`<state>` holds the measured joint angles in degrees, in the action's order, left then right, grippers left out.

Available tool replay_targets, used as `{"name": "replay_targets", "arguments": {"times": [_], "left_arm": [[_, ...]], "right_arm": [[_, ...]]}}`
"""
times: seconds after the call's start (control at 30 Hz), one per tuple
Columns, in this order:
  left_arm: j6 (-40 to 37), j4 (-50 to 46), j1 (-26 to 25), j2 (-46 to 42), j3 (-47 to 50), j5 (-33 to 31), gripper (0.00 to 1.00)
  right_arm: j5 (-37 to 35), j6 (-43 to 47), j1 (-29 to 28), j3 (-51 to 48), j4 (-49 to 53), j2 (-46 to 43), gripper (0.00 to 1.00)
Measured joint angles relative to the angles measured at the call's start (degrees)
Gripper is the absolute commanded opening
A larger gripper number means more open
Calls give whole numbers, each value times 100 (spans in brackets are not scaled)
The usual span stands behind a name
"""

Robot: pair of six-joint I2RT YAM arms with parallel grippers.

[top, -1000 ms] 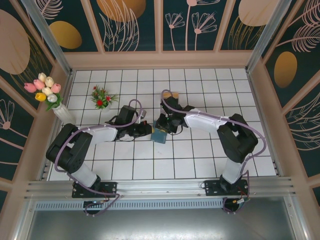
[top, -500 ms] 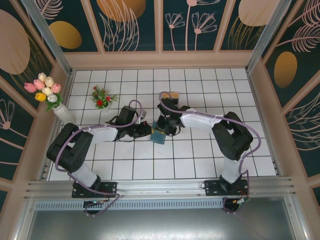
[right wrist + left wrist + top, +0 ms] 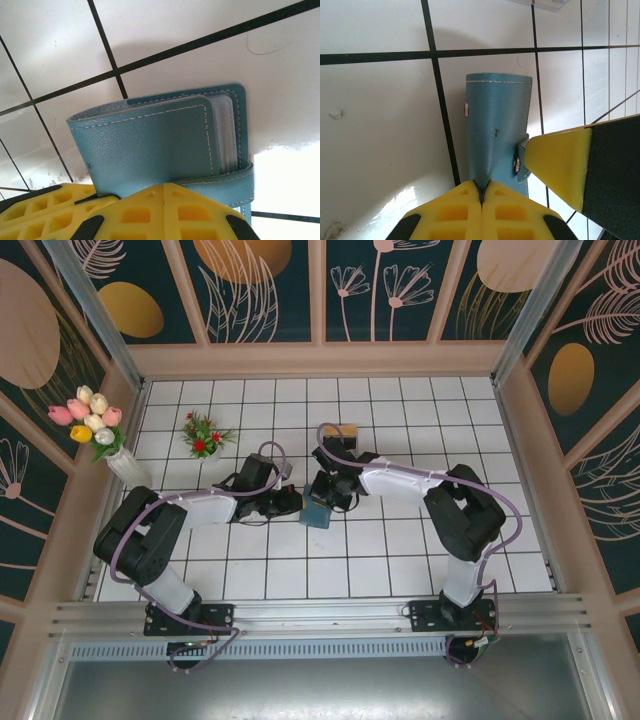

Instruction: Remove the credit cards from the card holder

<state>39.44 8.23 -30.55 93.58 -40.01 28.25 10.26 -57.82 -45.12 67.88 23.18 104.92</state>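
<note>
**Desk:** Where is the card holder from your claws?

**Me:** Between them, and both have hold of it. My left claw [image 3: 481, 186] has its jaws pressed together on one end of the card holder [image 3: 497, 125]. From there the holder runs straight out ahead of the fingertips, narrow edge toward the camera.

**Desk:** And the right?

**Me:** My right claw [image 3: 162, 187] is closed as well, gripping the holder's near edge by the strap. From that claw the holder [image 3: 150, 145] lies just ahead, with its long axis running across the fingertips rather than in line with them.

**Desk:** Can you see the cards?

**Me:** Yes. The credit cards [image 3: 227, 135] show as pale edges between the covers, ahead of the right claw and off to its right. That is the open end. I'd judge the right claw is the nearer one to pull them, but it would have to let go first. The left would then hold the holder alone.
</note>
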Motion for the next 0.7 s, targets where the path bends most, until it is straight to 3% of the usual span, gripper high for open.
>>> {"name": "replay_targets", "arguments": {"times": [0.5, 0.63, 0.7], "left_arm": [[-20, -42, -11, -2, 0, -245, 0], [-44, -52, -11, -2, 0, -245, 0], [-72, -87, -11, -2, -2, -267, 1]], "right_arm": [[-492, 7, 81, -719, 616, -514, 1], [-721, 57, 114, -719, 662, -756, 18], [-767, 162, 181, -723, 654, -879, 21]]}}
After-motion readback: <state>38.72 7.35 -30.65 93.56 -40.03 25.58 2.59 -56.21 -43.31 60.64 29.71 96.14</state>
